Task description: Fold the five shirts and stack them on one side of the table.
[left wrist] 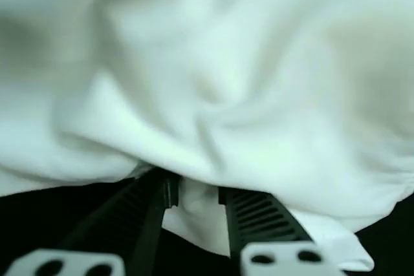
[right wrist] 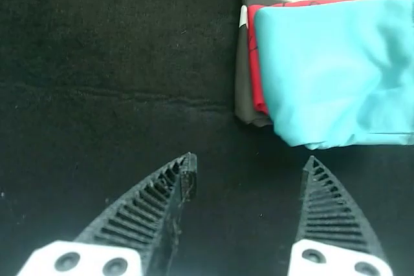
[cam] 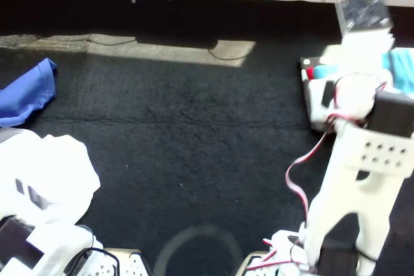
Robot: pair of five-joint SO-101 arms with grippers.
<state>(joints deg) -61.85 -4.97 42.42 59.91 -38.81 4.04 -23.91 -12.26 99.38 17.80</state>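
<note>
Left gripper pinches a fold of the white shirt, bunched at the high view's left side near the loose blue shirt; best drawn onto the open black mat and spread flat, the right gripper, jaws parted and empty, taking an opposite edge. Cloth soft, limp, rumpled; mat napped, likely to drag; folded stack beside the right gripper lies flat, square-edged, teal shirt topmost.
</note>
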